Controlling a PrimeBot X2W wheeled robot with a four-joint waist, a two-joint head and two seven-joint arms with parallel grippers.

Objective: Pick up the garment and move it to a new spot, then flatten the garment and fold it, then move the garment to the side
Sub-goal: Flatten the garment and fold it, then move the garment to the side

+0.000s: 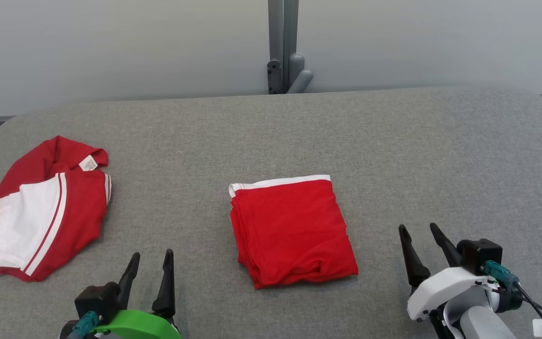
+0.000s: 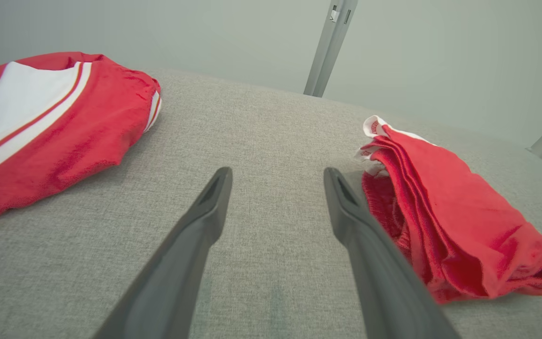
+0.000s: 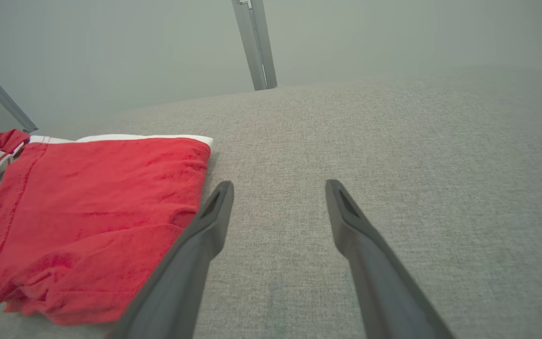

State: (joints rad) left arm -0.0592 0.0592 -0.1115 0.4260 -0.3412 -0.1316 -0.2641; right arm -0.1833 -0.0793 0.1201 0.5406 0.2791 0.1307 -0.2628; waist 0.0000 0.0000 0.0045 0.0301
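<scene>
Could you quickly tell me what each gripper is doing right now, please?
Left gripper: open, holding nothing.
Right gripper: open, holding nothing.

Light: bright, even and diffuse across the grey table (image 1: 393, 141); no glare.
Shadows: soft and faint, a thin dark rim under the folded garment (image 1: 292, 228) at its near edge.
Focus: head view crisp; wrist views go hazy toward the wall (image 3: 393, 37).
Distortion: wide-angle in the wrist views; the post (image 2: 330, 47) leans and the table edge bows.

Counter (image 1: 417, 141): grey fabric top, rounded far corners.
Post (image 1: 282, 42): grey metal, twelve o'clock, behind counter.
Crumpled clothing (image 1: 40, 212): red and white, nine o'clock.
</scene>
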